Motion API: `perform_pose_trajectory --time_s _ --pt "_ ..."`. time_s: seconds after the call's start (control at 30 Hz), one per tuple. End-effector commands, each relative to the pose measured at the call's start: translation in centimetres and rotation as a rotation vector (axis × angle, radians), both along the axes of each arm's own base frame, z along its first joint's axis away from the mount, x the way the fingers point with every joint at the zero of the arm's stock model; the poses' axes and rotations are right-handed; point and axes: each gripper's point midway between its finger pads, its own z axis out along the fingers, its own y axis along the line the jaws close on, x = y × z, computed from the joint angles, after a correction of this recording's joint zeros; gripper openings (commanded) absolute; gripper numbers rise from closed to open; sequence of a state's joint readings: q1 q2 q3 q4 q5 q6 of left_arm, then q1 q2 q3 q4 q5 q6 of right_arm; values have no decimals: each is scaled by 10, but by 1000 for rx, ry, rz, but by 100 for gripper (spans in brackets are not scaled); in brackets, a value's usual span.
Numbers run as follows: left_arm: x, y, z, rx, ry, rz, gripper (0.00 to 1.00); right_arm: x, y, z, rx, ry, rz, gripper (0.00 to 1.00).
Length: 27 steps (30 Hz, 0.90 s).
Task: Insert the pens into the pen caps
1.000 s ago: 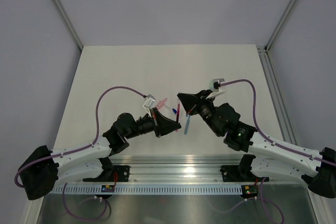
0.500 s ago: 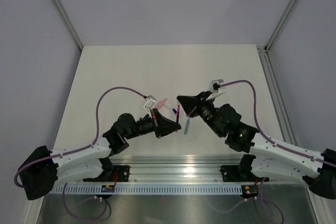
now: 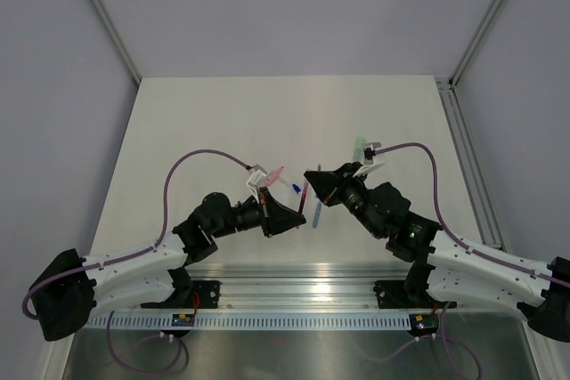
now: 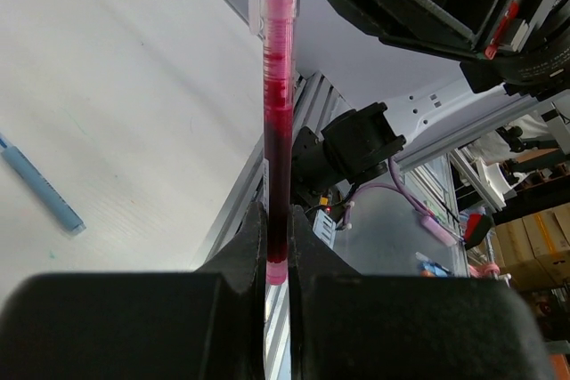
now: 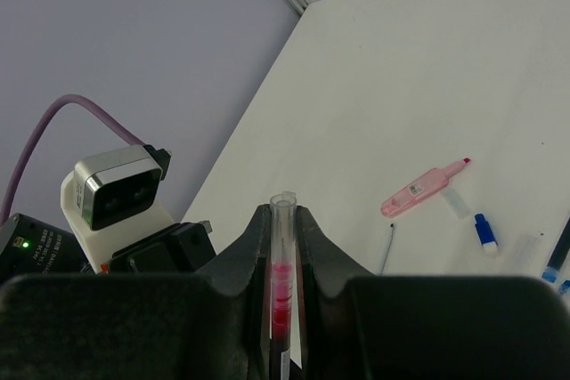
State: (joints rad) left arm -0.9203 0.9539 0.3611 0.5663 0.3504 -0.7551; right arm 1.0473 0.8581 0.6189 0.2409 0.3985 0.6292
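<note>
A white table [image 3: 223, 122] sits between grey walls [image 3: 285, 6], an aluminium rail [image 3: 303, 287] along its near edge.

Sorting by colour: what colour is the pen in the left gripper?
Red pen; left wrist view shows it best.

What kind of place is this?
Probably a robotics lab test cell: a white table enclosed by grey panels, an aluminium mounting rail, and cardboard boxes beyond.

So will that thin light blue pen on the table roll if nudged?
Likely: the thin light blue pen looks round, lying flat on the smooth white table. It looks straight and slim, so probably stiff and light, easily skidding.
</note>
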Motion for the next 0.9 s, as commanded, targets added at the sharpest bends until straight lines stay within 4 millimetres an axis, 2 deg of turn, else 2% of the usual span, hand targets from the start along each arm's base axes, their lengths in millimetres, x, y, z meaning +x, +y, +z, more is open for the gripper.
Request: perform_pose_trajectory --time_s 0.0,0.1,0.2,0.37,0.4,0.6,0.77,0.8,0.87 --pt "13 -1 51 -129 -123 52 0 -12 5 -14 -35 24 63 0" --pt "14 -3 54 -134 -123 54 0 -15 12 -17 -27 37 93 0" --pt "16 -4 59 -140 -134 60 0 -18 17 -29 -21 67 120 0" --pt "22 -4 69 -140 -163 85 0 -31 18 -65 -43 146 171 0" --pt "24 -3 74 -147 -173 92 0 -37 17 -75 -41 175 191 0" --pt "30 1 92 -167 -204 120 0 -57 15 -104 -75 252 258 0" --pt "33 1 115 -197 -232 128 0 -74 26 -125 -138 297 309 0" --pt "37 4 118 -202 -237 141 0 -82 29 -130 -163 304 325 0" --pt "44 12 128 -238 -235 158 0 -83 28 -139 -191 316 298 0"
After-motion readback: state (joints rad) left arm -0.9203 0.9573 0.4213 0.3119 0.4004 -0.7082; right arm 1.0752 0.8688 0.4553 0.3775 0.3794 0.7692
